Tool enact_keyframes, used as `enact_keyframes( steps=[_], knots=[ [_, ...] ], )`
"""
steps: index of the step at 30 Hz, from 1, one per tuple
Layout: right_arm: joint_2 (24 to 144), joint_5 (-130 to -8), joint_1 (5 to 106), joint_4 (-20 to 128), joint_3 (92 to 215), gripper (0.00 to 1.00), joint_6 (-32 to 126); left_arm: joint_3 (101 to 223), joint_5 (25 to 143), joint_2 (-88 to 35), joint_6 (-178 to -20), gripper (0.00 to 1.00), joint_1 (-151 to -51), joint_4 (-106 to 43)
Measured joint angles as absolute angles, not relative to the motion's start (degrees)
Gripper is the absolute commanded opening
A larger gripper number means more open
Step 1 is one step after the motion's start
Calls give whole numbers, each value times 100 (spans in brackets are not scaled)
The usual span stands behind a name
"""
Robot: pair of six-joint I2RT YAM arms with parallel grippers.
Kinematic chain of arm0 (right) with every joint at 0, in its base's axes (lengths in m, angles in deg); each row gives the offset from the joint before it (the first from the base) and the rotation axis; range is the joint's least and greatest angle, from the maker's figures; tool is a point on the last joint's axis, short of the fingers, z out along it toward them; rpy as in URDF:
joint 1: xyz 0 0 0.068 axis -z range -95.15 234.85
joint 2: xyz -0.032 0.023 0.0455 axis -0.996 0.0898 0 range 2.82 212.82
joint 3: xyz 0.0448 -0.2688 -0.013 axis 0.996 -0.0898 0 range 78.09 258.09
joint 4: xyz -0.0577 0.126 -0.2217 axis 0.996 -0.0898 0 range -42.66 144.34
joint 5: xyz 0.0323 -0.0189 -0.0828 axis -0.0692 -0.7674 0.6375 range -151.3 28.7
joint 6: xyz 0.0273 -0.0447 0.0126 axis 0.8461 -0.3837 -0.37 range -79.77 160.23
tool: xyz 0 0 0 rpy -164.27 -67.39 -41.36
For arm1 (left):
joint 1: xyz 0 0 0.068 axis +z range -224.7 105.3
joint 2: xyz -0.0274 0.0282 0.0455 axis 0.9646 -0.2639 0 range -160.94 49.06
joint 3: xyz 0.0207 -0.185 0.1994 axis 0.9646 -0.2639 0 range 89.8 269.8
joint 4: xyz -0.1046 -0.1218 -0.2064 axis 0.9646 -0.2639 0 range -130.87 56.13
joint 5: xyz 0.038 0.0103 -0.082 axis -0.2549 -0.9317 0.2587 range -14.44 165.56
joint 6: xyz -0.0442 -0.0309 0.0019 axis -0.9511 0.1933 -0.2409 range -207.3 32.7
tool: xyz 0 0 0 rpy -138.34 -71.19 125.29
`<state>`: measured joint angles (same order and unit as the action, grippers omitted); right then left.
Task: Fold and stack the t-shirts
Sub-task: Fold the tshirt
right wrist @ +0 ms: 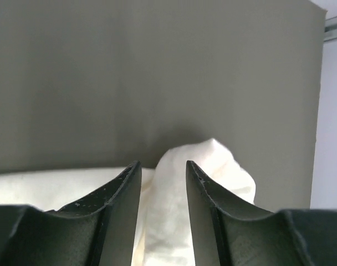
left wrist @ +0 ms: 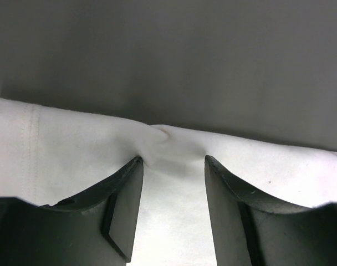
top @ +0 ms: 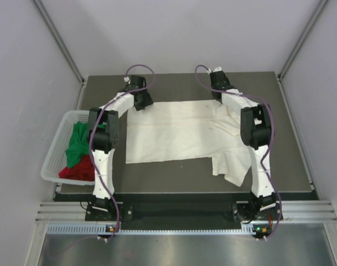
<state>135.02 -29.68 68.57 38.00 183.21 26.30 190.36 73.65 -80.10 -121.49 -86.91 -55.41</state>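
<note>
The left gripper [left wrist: 173, 160] is held open, its tips pressed on the puckered far edge of the cream-white t-shirt [top: 179, 133]. The right gripper [right wrist: 163, 164] is set around a raised fold; whether it is pinched cannot be told. Both arms are stretched forward, wrists bent down. The shirt is spread on the table [top: 174, 180]. One green t-shirt [top: 77, 141] and one red t-shirt [top: 80, 169] are held in one basket [top: 53, 148].

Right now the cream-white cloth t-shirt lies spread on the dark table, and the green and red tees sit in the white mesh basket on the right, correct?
No: the top external view shows the white mesh basket on the left. The green tee and red tee are inside, the cream-white t-shirt spread on the dark table.
</note>
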Motion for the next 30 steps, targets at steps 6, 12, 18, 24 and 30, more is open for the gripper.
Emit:
enact_keyframes(
  steps=[6, 12, 18, 24, 30],
  knots=[
    [13826, -2594, 6932, 3750, 18729, 0, 2571, 18957, 7334, -7982, -12191, 53, -8684, -5456],
    [13804, -2365, 7222, 3693, 18760, 0, 2802, 18948, 7292, -7982, -12234, 53, -8676, -5451],
    [13319, -2937, 7808, 3588, 18478, 0, 3303, 18942, 7299, -7980, -12278, 53, -8673, -5442],
    [12820, -3545, 7839, 3514, 18476, 33, 3482, 18942, 7557, -7960, -12263, 55, -8636, -5421],
    [12414, -4413, 7456, 3483, 18211, 40, 3288, 18867, 7924, -7809, -12191, 59, -8608, -5475]
  ],
)
